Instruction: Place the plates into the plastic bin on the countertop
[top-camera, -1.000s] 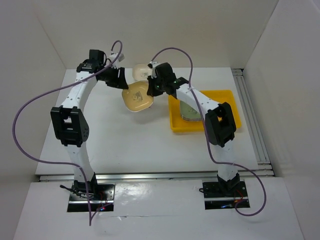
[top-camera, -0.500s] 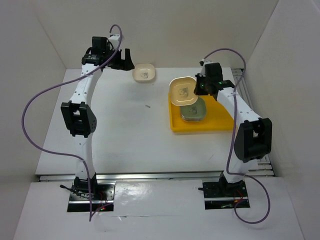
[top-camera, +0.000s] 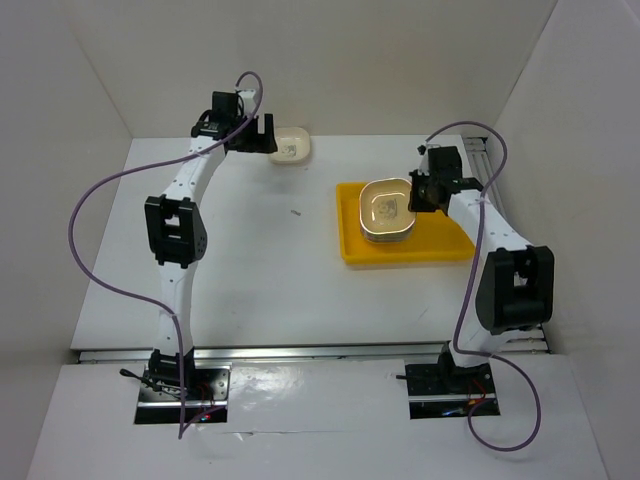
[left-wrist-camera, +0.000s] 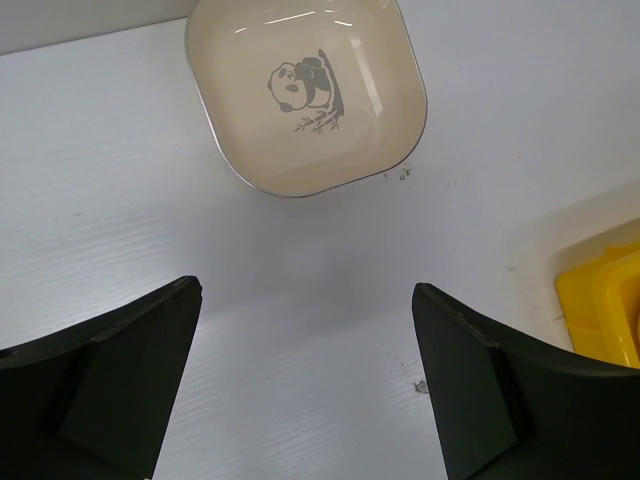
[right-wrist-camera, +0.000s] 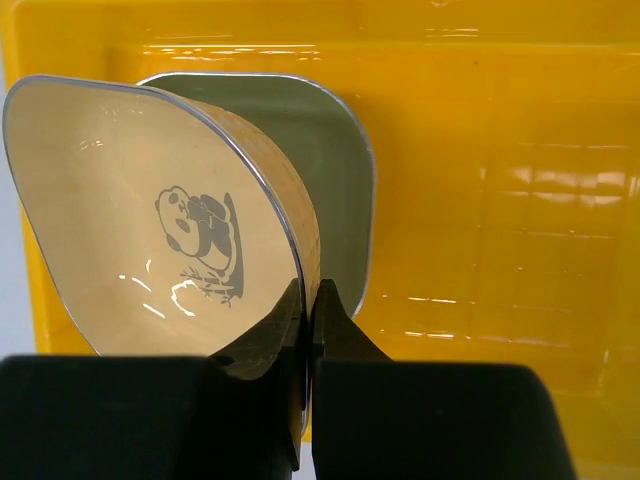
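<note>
My right gripper (right-wrist-camera: 310, 300) is clamped on the rim of 1 yellowish plate (right-wrist-camera: 150, 220), holding it above the green plate (right-wrist-camera: 335, 170) that lies in the plastic bin (right-wrist-camera: 500, 150) near the right edge of the countertop (top-camera: 250, 260), while my left gripper (left-wrist-camera: 305, 340) hangs with jaws wide apart just short of 1 cream plate (left-wrist-camera: 305, 95) at the far edge.

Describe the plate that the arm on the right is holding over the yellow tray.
The held plate is a glossy, pale yellow rounded-square dish with a thin grey rim and a panda drawn at its centre. The right tool pinches its near rim, shut on it. It hangs tilted above a green dish inside the plastic bin. Whether it touches that dish is unclear.
</note>
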